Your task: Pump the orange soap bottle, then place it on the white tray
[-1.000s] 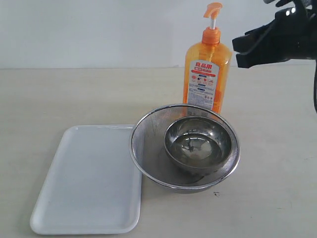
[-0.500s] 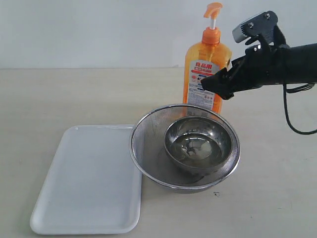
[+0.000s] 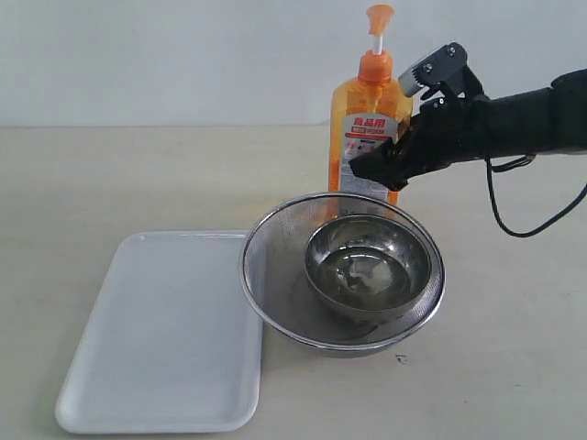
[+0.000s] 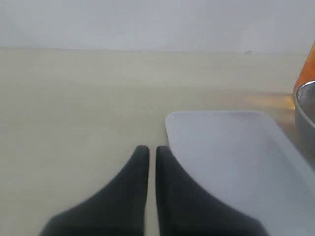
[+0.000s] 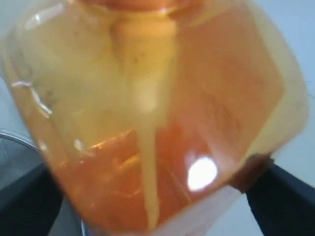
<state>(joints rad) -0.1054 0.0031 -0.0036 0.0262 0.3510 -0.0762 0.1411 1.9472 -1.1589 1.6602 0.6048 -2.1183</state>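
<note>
The orange soap bottle [image 3: 367,119] stands upright behind the strainer, its pump head up and turned toward the camera. My right gripper [image 3: 367,167] reaches in from the right and stands open, with a finger on each side of the bottle's lower body. In the right wrist view the orange soap bottle [image 5: 147,123] fills the frame between the dark fingers [image 5: 288,199] of the right gripper [image 5: 152,206]. One finger touches its edge. The white tray [image 3: 156,339] lies flat at the front left. My left gripper [image 4: 152,150] is shut and empty, hovering by a corner of the white tray [image 4: 231,157].
A round steel mesh strainer [image 3: 271,266] with a steel bowl [image 3: 367,266] inside it sits right of the tray, directly in front of the bottle. Its rim [image 4: 305,105] shows at the edge of the left wrist view. A black cable [image 3: 541,215] hangs from the right arm.
The right gripper came down from the upper right, opened wide and moved in around the bottle. The bottle shifted left and turned so its pump head faces the camera.
</note>
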